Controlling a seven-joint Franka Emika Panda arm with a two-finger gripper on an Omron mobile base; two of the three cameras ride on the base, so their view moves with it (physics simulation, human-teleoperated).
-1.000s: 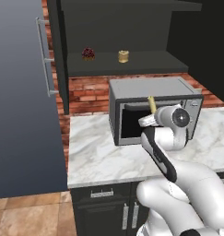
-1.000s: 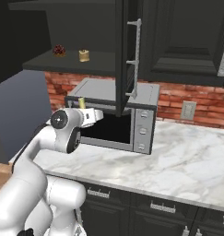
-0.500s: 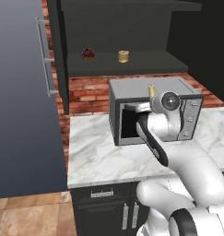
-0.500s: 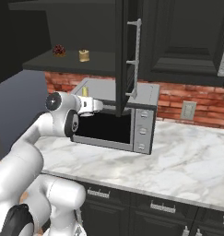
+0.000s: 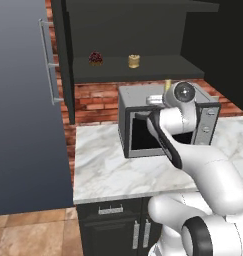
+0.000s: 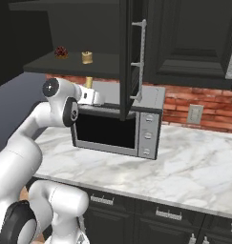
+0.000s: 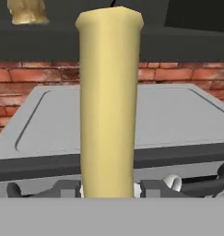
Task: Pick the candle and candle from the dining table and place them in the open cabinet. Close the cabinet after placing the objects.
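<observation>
The tall pale-yellow candle [image 7: 109,101] stands upright in the jaws, which are closed on its lower end, likely kept vertical so it can be set down standing. It hangs above the grey microwave [image 6: 118,128], below the cabinet shelf [image 5: 143,70] where the squat golden candle [image 5: 134,61] already sits beside a dark-red lump [image 5: 95,58]. The arm reaches forward, elbow bent, wrist level

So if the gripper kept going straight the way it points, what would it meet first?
The gripper, shut on the tall candle, points over the microwave top toward the brick wall. The wall likely comes first, though depth is unclear.
</observation>
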